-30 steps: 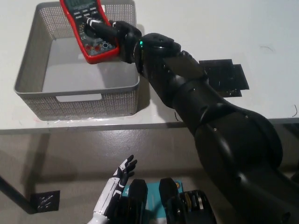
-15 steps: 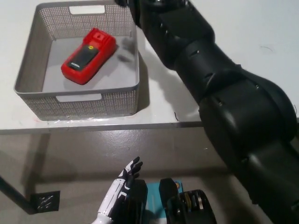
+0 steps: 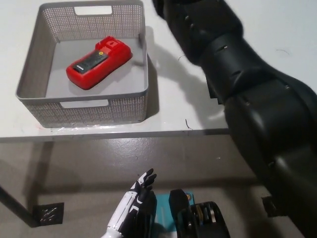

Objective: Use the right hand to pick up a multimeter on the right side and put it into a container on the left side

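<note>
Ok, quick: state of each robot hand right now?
Left robot hand: open, holding nothing, low below the table edge.
Right robot hand: out of frame; only the black arm shows.

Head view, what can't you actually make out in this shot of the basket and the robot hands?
- Right robot hand: cut off by the top edge of the head view; only the black arm shows, so open or shut is unknowable.
- Multimeter in the basket: it lies with dial and display hidden, and its markings are too small to read.
- Left robot hand: low by the bottom edge, partly cut off.
- Table: the arm covers part of it.
</note>
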Robot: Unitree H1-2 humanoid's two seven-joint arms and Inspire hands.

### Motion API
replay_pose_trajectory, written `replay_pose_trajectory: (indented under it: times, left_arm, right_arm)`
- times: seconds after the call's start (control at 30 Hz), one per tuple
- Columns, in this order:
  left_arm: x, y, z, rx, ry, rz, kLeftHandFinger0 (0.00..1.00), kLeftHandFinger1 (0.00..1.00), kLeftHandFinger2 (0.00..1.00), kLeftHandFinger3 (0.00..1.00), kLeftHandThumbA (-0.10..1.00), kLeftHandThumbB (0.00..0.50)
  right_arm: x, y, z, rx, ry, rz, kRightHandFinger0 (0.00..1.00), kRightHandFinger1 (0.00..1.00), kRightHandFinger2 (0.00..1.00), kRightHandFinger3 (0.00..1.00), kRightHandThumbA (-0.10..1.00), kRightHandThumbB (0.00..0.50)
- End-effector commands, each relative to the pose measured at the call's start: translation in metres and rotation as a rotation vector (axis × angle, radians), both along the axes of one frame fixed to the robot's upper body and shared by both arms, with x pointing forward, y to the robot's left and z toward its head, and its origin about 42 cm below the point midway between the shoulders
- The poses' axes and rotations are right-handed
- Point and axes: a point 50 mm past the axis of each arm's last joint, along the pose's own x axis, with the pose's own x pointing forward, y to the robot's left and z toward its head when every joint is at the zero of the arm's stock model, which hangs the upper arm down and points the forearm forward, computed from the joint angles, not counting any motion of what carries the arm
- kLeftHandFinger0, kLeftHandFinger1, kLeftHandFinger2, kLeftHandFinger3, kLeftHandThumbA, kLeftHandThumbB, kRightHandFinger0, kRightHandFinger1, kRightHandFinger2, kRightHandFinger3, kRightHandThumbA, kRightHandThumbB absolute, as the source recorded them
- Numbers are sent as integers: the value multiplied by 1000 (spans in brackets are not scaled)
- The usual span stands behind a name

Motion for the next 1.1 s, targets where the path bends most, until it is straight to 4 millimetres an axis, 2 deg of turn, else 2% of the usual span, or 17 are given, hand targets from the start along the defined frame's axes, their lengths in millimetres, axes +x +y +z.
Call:
replay_pose_trajectory:
  times: [0.0,0.03,0.07,0.13,0.17,0.2,0.23,0.3,0.37,0.4,0.43,0.5,0.7,0.77,0.9,0.97,1.07]
  left_arm:
    - [-2,1,5,-3,-38,-14,1000,1000,1000,1000,1000,482]
    - [-2,2,5,-3,-38,-11,1000,1000,1000,1000,1000,480]
    - [-3,4,4,-5,-35,-5,1000,1000,1000,1000,1000,479]
    - [-3,6,3,-10,-33,3,1000,1000,1000,1000,1000,475]
    - [-5,9,1,-16,-25,12,1000,1000,1000,1000,1000,480]
    - [-5,9,0,-17,-23,14,1000,1000,1000,1000,1000,480]
    - [-5,9,-2,-16,-20,24,1000,1000,1000,1000,1000,477]
    - [-6,10,-4,-20,-14,31,1000,1000,1000,1000,1000,461]
    - [-6,11,-6,-17,-7,33,1000,1000,1000,1000,1000,444]
    - [-5,9,-7,-21,-2,35,1000,1000,1000,1000,1000,442]
    - [-6,9,-8,-25,4,38,1000,1000,1000,1000,1000,442]
    - [-8,11,-10,-23,10,44,1000,1000,1000,1000,1000,434]
    - [-13,8,-16,-33,38,41,1000,1000,1000,1000,1000,454]
    - [-14,8,-17,-22,37,38,1000,1000,1000,1000,1000,447]
    - [-15,8,-19,-30,46,42,1000,1000,1000,1000,1000,453]
    - [-14,9,-18,-23,43,44,1000,1000,1000,1000,1000,460]
    - [-11,9,-18,-22,38,57,1000,1000,1000,1000,1000,462]
  right_arm:
    - [-2,-59,64,245,-164,88,1000,1000,1000,1000,828,500]
    - [-3,-64,65,279,-172,96,1000,1000,1000,1000,822,500]
    - [-9,-85,68,342,-195,126,1000,1000,1000,1000,849,500]
    - [-19,-109,71,421,-221,143,1000,1000,1000,1000,852,500]
    - [-33,-130,71,407,-296,121,1000,1000,1000,1000,904,499]
    - [-35,-130,71,404,-301,120,1000,1000,1000,1000,908,500]
    - [-57,-156,70,262,-476,14,1000,1000,1000,1000,999,461]
    - [-79,-170,66,117,-627,-116,1000,1000,1000,1000,1000,442]
    - [-109,-185,58,-17,-784,-239,1000,1000,1000,1000,1000,447]
    - [-127,-194,52,-83,-856,-302,1000,1000,1000,1000,1000,498]
    - [-144,-201,43,-131,-904,-331,1000,1000,1000,1000,1000,500]
    - [-170,-210,24,-185,-985,-356,1000,1000,1000,1000,1000,500]
    - [-228,-227,-29,-220,-1079,-396,1000,1000,1000,1000,1000,476]
    - [-244,-229,-42,-223,-1089,-401,1000,1000,1000,1000,1000,479]
    - [-280,-229,-67,-173,-1091,-357,1000,1000,1000,1000,1000,467]
    - [-292,-227,-76,-164,-1078,-344,1000,1000,1000,1000,1000,491]
    - [-318,-216,-98,-138,-1047,-301,1000,1000,1000,1000,1000,484]
